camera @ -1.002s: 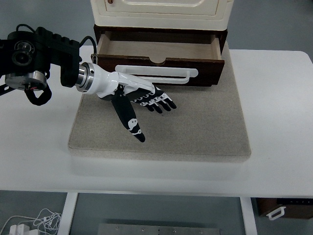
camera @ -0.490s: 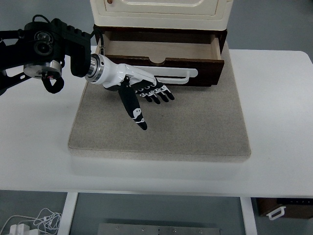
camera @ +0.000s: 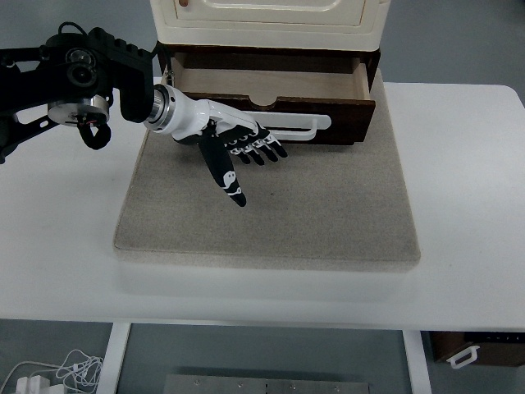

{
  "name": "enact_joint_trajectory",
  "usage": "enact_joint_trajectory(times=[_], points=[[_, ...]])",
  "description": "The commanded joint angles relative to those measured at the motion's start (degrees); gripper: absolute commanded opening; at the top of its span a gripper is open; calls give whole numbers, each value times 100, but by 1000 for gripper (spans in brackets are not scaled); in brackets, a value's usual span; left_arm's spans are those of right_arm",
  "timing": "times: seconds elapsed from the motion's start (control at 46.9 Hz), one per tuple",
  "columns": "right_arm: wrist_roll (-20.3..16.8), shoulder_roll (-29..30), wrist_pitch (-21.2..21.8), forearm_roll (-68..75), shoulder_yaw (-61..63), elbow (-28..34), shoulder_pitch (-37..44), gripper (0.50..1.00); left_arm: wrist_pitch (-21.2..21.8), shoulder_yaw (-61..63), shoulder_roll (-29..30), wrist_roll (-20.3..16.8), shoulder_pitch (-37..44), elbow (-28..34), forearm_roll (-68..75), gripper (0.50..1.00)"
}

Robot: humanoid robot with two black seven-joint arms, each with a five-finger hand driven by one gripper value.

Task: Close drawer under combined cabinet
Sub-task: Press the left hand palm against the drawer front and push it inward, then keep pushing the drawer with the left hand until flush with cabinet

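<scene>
— At twelve o'clock on the surface [camera: 459,246], where did you have the drawer [camera: 271,98]?

— You had it pulled out beneath the cream cabinet [camera: 267,20], its white handle [camera: 283,125] facing you, over the grey mat [camera: 271,205].

— And your left hand [camera: 234,148]?

— It lay against the handle's nine o'clock end, fingers [camera: 262,152] spread flat, thumb pointing toward five o'clock, gripping nothing.

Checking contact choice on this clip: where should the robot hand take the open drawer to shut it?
Likely the white bar handle across the drawer front, approached from the mat side. The front faces the robot, so the open left robot hand can press flat and push straight in.
</scene>
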Motion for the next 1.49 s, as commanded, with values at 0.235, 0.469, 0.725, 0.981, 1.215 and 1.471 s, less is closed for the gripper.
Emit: enact_joint_trajectory(times=[0.235, 0.469, 0.725, 0.981, 1.215, 1.471], points=[[0, 0, 0, 8, 0, 0, 0, 952, 3, -9, -61, 0, -73, 338, 25, 1000], [0, 0, 0, 0, 0, 0, 0, 952, 38, -71, -78, -18, -65, 566, 16, 1000], [0, 0, 0, 0, 0, 0, 0, 952, 65, -80, -184, -53, -56, 830, 25, 1000], [0, 0, 0, 0, 0, 0, 0, 952, 328, -88, -219, -79, -12, 909, 139, 1000], [0, 0, 0, 0, 0, 0, 0, 952, 337, -255, -456, -79, 23, 1252, 148, 1000], [0, 0, 0, 0, 0, 0, 0, 952, 363, -264, -500, -88, 32, 1384, 165, 1000]])
